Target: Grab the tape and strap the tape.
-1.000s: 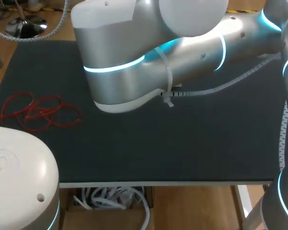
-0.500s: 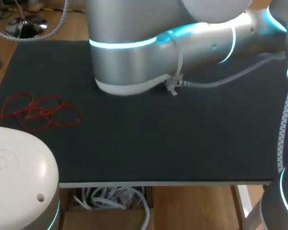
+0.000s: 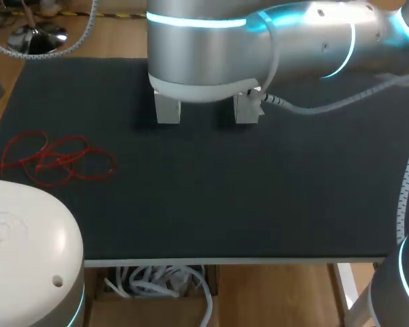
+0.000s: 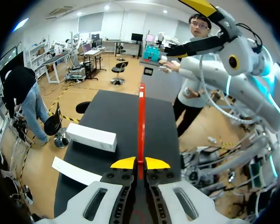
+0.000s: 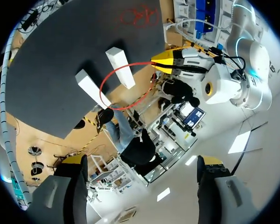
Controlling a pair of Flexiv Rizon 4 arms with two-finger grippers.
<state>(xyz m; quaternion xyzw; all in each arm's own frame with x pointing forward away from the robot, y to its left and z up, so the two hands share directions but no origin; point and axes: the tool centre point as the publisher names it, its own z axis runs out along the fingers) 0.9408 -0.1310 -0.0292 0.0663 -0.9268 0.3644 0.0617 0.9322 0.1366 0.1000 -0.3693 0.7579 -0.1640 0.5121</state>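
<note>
The right arm (image 3: 259, 41) is drawing back toward the far edge of the table (image 3: 191, 204). Its thick link covered the middle a second ago and now clears two white blocks (image 3: 168, 109). The heap of spare red tapes (image 3: 54, 160) lies unmoved. The left gripper (image 4: 140, 163) is pinched tight on one red tape (image 4: 141, 121), which runs out ahead of its fingers and curves into a loop. The right gripper (image 5: 141, 160) is spread wide with nothing in it, high above the table — so the strapping looks done.
</note>
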